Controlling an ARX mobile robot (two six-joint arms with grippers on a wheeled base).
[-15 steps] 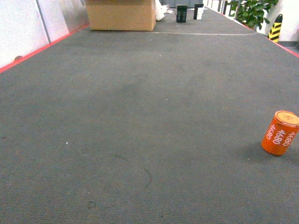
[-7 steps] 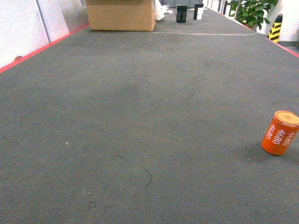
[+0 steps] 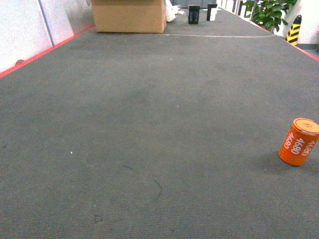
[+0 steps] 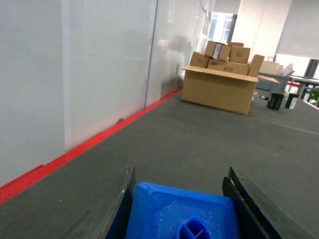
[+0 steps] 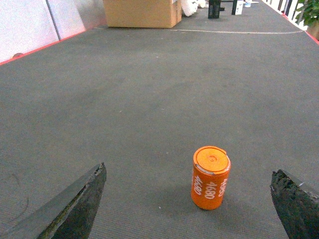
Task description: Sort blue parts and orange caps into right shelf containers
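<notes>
An orange cap (image 3: 298, 142) marked "4680" stands upright on the dark carpet at the right edge of the head view. In the right wrist view the same orange cap (image 5: 211, 177) stands ahead of my right gripper (image 5: 192, 199), whose fingers are spread wide open, one on each side, touching nothing. My left gripper (image 4: 180, 199) is shut on a blue part (image 4: 182, 216), a flat square block with a round hole, held above the floor. Neither gripper shows in the head view. The right shelf containers are out of view.
A large cardboard box (image 3: 129, 15) stands far back on the left, by a white wall (image 3: 25, 30) with a red floor stripe. Small black boxes (image 3: 194, 14), a plant (image 3: 269, 12) and a yellow-black post (image 3: 294, 30) stand at the far end.
The view has not shifted, the orange cap sitting at the same spot. Nothing differs.
</notes>
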